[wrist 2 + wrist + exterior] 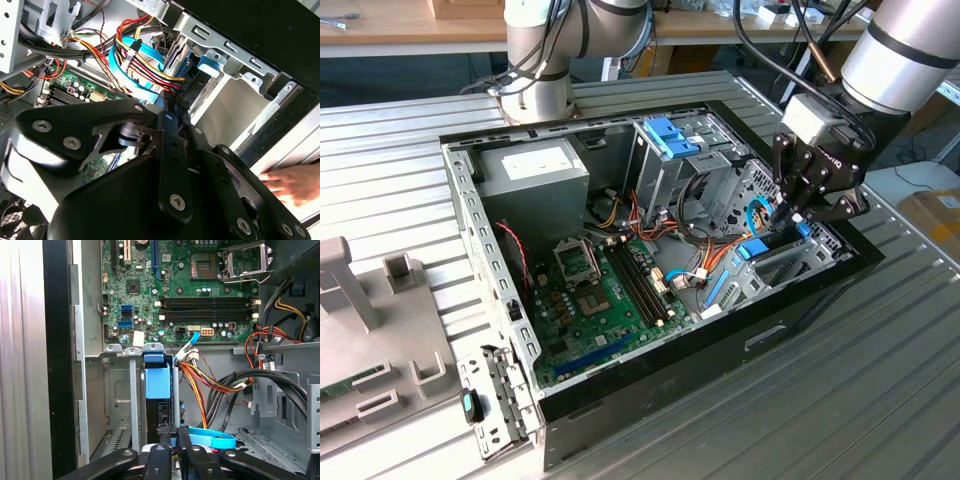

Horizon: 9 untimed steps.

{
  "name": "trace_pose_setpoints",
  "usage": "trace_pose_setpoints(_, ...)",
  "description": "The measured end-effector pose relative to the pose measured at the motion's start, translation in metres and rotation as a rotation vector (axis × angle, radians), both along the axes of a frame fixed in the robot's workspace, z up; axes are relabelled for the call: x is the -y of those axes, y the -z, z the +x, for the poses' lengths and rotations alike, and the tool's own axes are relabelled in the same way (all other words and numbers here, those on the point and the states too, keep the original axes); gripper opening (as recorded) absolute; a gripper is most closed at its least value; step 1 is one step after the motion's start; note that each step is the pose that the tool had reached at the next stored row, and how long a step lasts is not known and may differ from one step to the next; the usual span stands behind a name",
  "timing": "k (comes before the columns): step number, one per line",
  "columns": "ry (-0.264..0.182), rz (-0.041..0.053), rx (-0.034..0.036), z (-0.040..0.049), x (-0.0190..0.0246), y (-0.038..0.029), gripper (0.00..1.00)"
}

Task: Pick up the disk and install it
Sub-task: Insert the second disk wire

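1. Blue plastic marks the disk (757,248), which stands on edge in a metal bay (790,262) at the front of the open computer case (500,300), on the exterior view's right.
2. In the first wrist view the disk (158,385) sits between the bay's upright metal walls, its blue tab facing up.
3. The black pincer (790,215) hangs just above the disk's rear end, close to a light blue flat cable (212,438).
4. Its fingers are drawn close together; whether they grip anything cannot be told.
5. Red, yellow and orange wires (145,70) run beside the cable.
6. The green motherboard (605,290) lies on the case floor.
7. A person's hand (292,182) rests near the case edge in the second wrist view.
8. The case lies on a ribbed grey tabletop (840,400).
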<state>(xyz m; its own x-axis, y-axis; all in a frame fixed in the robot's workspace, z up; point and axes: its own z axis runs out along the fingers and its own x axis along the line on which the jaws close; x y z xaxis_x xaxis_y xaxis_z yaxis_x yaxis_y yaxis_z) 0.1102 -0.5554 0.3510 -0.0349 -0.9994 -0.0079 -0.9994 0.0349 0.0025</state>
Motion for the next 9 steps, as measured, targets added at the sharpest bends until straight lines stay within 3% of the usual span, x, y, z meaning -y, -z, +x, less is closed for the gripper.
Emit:
trace_pose_setpoints(8, -0.001, -0.0003, 0.0, 0.0, -0.0001, 0.0001, 0.16)
trace_pose_setpoints(9, -0.001, -0.0047, 0.0, 0.0, -0.0006, -0.0009, 0.16)
